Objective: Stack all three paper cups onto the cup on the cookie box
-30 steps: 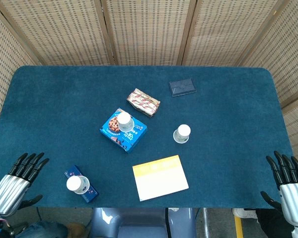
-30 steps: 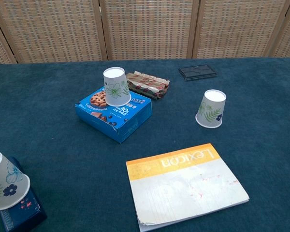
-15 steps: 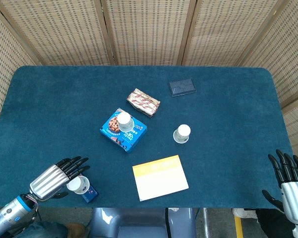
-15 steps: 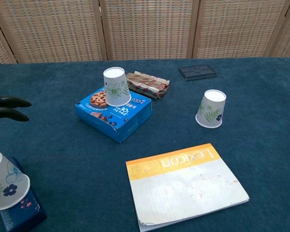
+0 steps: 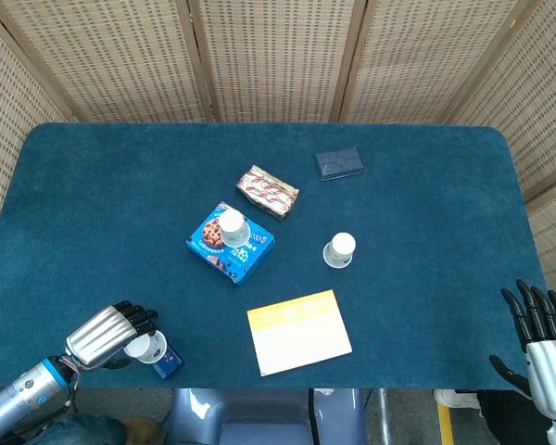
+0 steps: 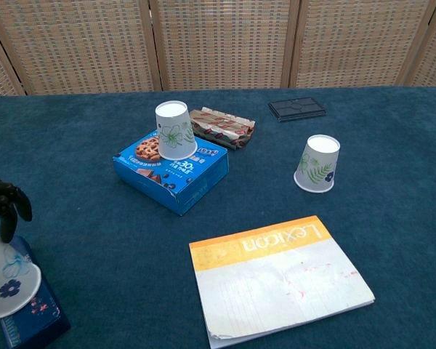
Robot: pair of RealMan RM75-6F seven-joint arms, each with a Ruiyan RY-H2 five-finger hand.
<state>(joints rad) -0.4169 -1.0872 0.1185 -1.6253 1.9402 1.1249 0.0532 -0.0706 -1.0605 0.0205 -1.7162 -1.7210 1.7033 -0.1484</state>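
The left hand (image 5: 107,334) sits at the table's (image 5: 93,213) near left corner — its dark fingers (image 6: 6,203) curl downward. The right hand (image 5: 545,348) hangs off the table's near right corner — fingers spread, upright.

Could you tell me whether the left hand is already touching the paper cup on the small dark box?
Cannot tell. In the chest view the left hand curls its fingers over the paper cup, but neither view plainly shows contact or a gap.
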